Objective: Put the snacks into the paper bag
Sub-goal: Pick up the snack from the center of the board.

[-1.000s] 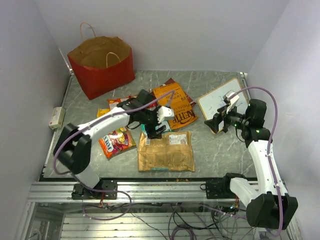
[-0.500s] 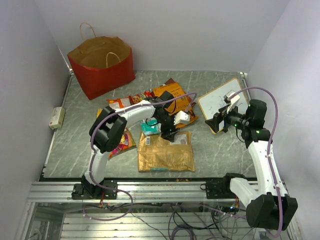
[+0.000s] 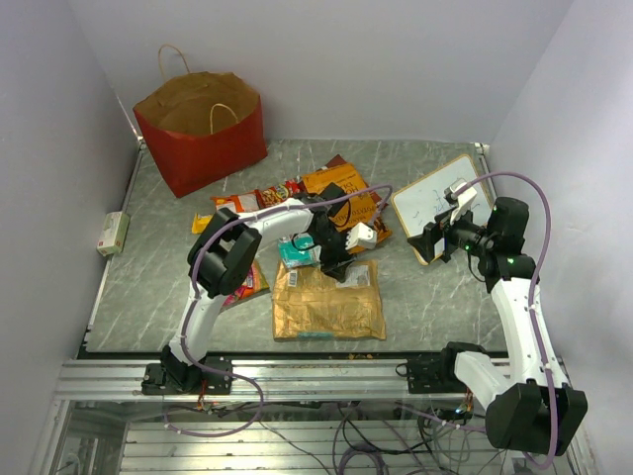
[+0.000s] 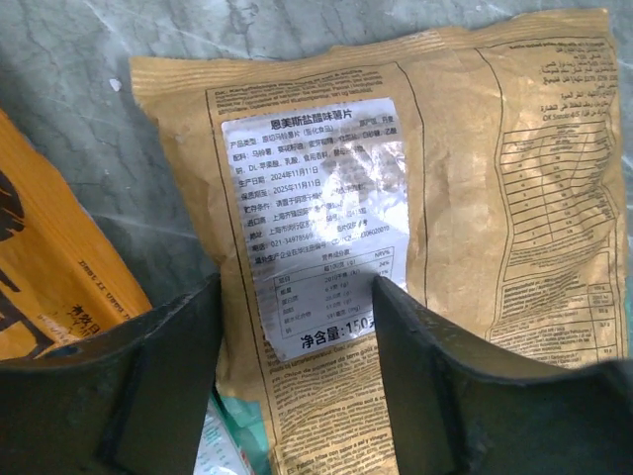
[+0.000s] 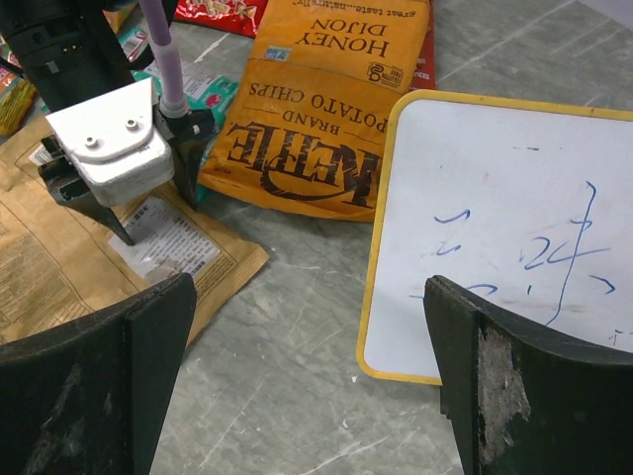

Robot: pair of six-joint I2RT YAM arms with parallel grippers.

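The red paper bag (image 3: 203, 134) stands open at the back left. The brown-gold packet (image 3: 328, 302) lies flat in the front middle, label side up (image 4: 425, 198). My left gripper (image 3: 341, 259) is open and hangs just over its far edge, its fingers (image 4: 168, 376) either side of the white label. The orange chips bag (image 3: 346, 198) lies behind it, and a teal packet (image 3: 295, 252) lies beside the gripper. A red packet (image 3: 262, 198) and a multicolour one (image 3: 245, 282) lie further left. My right gripper (image 5: 307, 297) is open and empty above bare table.
A white board with orange edge (image 3: 442, 205) lies under and right of the right gripper, and it fills the right of the right wrist view (image 5: 514, 237). A small grey box (image 3: 114, 233) sits at the left wall. Walls close in on three sides.
My left arm has swung right, from over the teal packet to the far edge of the brown-gold packet. The right arm has not moved.
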